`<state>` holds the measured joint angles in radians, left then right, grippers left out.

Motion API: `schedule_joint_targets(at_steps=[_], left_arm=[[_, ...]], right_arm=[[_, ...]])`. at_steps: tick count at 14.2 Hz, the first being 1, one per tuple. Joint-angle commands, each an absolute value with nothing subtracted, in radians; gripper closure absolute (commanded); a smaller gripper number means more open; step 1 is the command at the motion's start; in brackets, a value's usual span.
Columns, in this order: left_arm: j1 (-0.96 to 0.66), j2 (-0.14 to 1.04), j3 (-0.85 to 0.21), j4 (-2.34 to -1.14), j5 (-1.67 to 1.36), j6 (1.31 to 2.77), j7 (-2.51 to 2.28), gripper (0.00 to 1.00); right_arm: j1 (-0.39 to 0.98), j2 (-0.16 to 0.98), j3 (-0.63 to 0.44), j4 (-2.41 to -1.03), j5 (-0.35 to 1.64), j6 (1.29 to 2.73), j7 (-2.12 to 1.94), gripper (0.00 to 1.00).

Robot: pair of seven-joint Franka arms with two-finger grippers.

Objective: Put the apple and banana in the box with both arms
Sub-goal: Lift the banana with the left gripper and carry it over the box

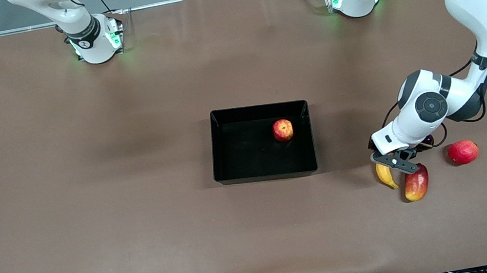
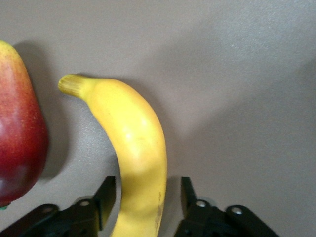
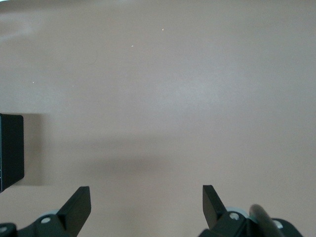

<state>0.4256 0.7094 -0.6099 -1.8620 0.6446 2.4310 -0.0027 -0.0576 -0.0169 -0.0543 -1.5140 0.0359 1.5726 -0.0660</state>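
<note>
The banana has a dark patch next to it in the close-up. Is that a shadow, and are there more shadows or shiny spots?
Left wrist view: yes, a soft shadow lies on the table beside the banana, between the left claw's open fingers. Front view: the box shines glossily, and big blurry arm shadows fall on the table. Right wrist view: the right claw, open, hangs over a faint dark band.

one apple [image 1: 283,130], one banana [image 1: 385,176], one box [image 1: 227,159], two other fruits [image 1: 416,183]

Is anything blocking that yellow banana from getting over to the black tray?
Nothing visible does. The left gripper is open astride the banana, the mango-like fruit lies beside it toward the left arm's end, and only bare table separates it from the box.
</note>
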Motion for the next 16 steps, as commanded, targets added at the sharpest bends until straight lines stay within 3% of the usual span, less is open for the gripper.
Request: schedule_joint_targets(at_steps=[1,8,13,16], left_arm=[[0.42,0.69,-0.609,-1.868,0.67,2.431,-0.041,1.0],[0.393,0.598,-0.724,-1.85,0.652,2.29,-0.204,1.0],[0.373,0.594,-0.857,-1.726,0.597,2.105,-0.288,1.0],[0.312,0.595,-0.868,-1.7,0.589,2.095,-0.374,1.0]], right_arm=[[-0.075,-0.017,-0.038,-1.494,0.023,1.546,-0.06,0.0],[-0.078,-0.008,-0.04,-1.496,0.025,1.56,-0.06,0.0],[-0.081,-0.008,-0.04,-1.496,0.021,1.562,-0.061,0.0],[-0.077,-0.011,-0.04,-1.497,0.02,1.546,-0.061,0.0]])
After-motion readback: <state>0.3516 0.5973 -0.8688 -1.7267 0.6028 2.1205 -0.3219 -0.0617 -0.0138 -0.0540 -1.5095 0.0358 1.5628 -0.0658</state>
